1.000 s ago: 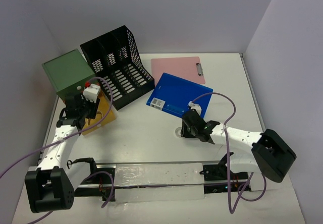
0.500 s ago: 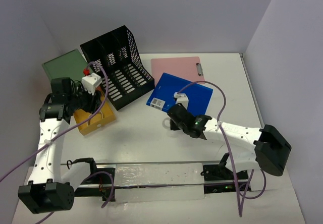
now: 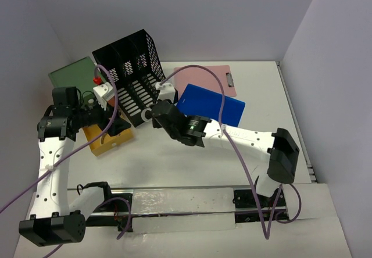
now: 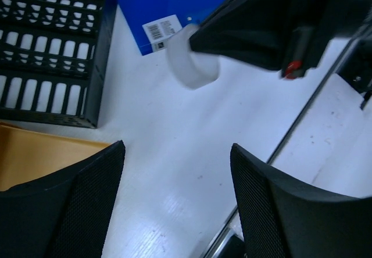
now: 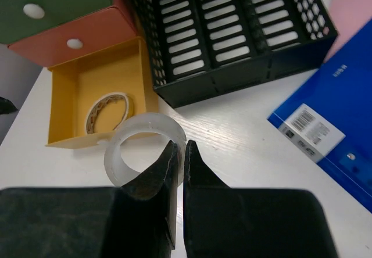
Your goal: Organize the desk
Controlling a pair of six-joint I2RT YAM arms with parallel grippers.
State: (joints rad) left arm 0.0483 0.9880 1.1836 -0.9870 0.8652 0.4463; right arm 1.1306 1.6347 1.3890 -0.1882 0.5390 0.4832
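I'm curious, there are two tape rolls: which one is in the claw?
The clear roll, pinched by the right claw; the tan roll lies in the yellow drawer.

I'm driving two arms of the same build. The left arm [image 3: 48, 159] and right arm [image 3: 247, 136] have white links dotted with small dark screws, joined by chunky black housings. A purple cable [image 3: 223, 104] trails off each wrist. The left wrist carries a white block [image 3: 104, 93] with a red cap. The left gripper [image 4: 177, 153] has matte black jaws with cross-hatched faces, and the right gripper [image 5: 181, 147] is black too.
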